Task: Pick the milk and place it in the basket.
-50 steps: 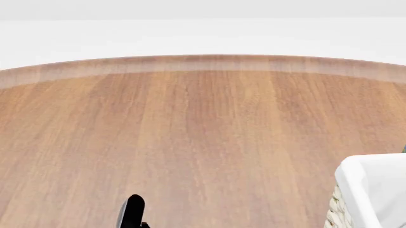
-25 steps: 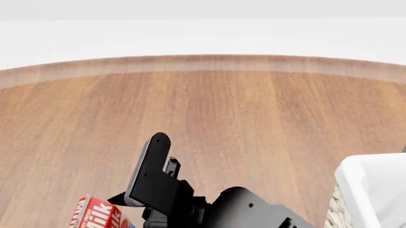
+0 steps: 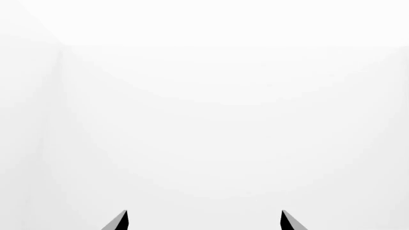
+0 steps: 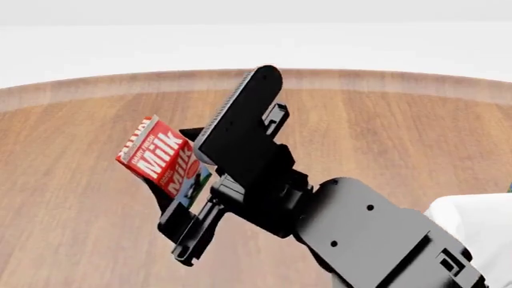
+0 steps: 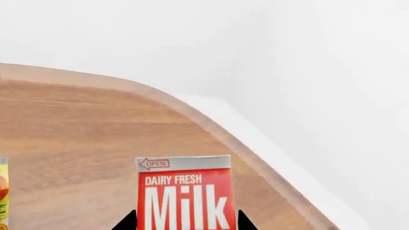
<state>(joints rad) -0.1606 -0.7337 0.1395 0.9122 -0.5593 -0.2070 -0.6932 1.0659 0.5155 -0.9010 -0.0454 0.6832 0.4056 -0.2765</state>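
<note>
The milk (image 4: 162, 155), a red carton with white "Milk" lettering, hangs tilted above the wooden table (image 4: 384, 138), well off its surface. My right gripper (image 4: 212, 129) is shut on it; one broad black finger (image 4: 240, 111) lies in front of the carton. In the right wrist view the milk (image 5: 184, 196) sits upright between the two fingertips of the right gripper (image 5: 185, 220). Only a white corner of the basket (image 4: 484, 217) shows at the lower right, beside the arm. My left gripper (image 3: 203, 220) is open on blank white and holds nothing.
An orange-and-yellow carton (image 5: 3, 191) shows at the edge of the right wrist view, standing on the table (image 5: 76, 124). The table's curved far edge (image 4: 360, 78) borders a white floor. My right arm (image 4: 376, 240) fills the lower middle of the head view.
My right arm has risen into the head view with the milk in its grip, carrying the carton up and forward from the bottom edge to mid-frame.
</note>
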